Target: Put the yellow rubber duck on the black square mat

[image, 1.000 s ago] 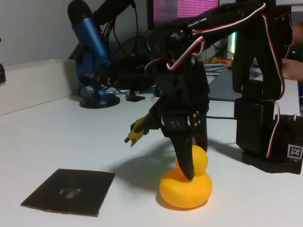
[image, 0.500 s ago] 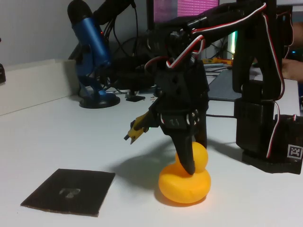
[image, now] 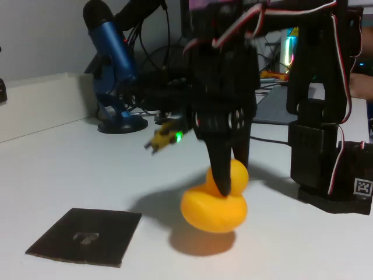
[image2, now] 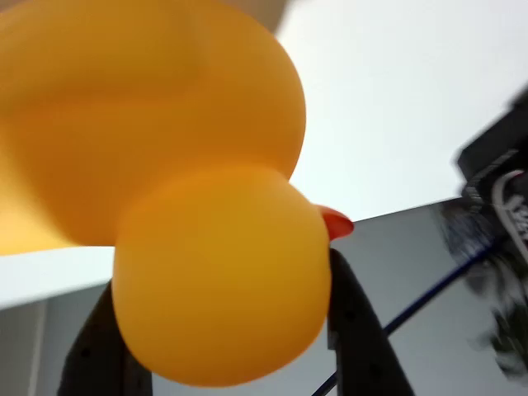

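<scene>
Broadly, the white surface [image: 70,169] carries the black arm [image: 317,116], whose tool [image: 224,184] is clamped around the head of the yellow rubber duck [image: 213,207]. Held clear of the surface above its own shadow, the duck sits right of the black square mat [image: 87,235] in the fixed view; its orange beak [image2: 334,221] shows in the wrist view.

Office desk setup, blue microphone [image: 111,64], tangled cables [image: 152,55], lit monitor [image: 233,9] behind white table [image: 70,169]
</scene>
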`<state>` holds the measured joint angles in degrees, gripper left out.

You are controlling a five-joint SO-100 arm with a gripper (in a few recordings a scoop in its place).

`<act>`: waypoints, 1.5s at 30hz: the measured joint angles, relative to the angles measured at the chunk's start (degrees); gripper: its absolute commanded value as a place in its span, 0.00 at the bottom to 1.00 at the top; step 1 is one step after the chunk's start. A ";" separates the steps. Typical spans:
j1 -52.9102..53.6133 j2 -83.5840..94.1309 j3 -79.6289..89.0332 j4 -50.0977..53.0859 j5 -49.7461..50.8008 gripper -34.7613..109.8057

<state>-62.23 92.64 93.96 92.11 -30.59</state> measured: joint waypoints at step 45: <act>19.34 -15.64 -30.94 -0.18 3.34 0.33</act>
<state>-42.89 76.99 63.02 91.93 -27.25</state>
